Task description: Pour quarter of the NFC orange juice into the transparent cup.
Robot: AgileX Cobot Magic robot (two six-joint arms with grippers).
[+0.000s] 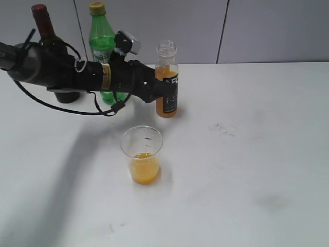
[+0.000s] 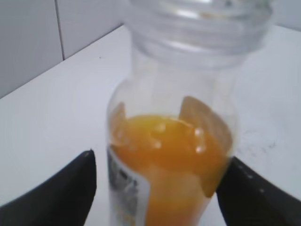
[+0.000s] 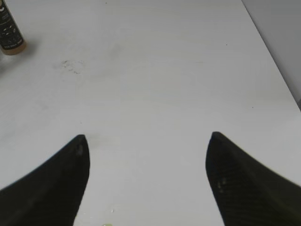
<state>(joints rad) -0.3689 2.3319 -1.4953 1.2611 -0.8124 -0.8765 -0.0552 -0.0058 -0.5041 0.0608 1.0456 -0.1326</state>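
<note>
Juice bottle (image 1: 167, 80) stands upright, long axis vertical, open mouth up, toward the counter's far edge, roughly mid-width. Label dark with white letters facing right-front; juice fills up to just below the shoulder. Left gripper (image 1: 160, 92) reaches in from the left edge, arm horizontal, jaws on either side of the bottle's lower body; in the left wrist view the two dark fingers (image 2: 61, 193) flank the bottle (image 2: 176, 141) with a small gap at each side, so open around it, contact can't be confirmed. Cup (image 1: 142, 154) sits upright nearer the front edge, just front-left of the bottle, apart from it, with some orange juice at its bottom. Green bottle (image 1: 103, 41) and wine bottle (image 1: 49, 36) stand at the far-left, behind the arm. Right gripper (image 3: 146, 155) hangs over bare counter (image 3: 155, 70), jaws spread wide, holding nothing.
</note>
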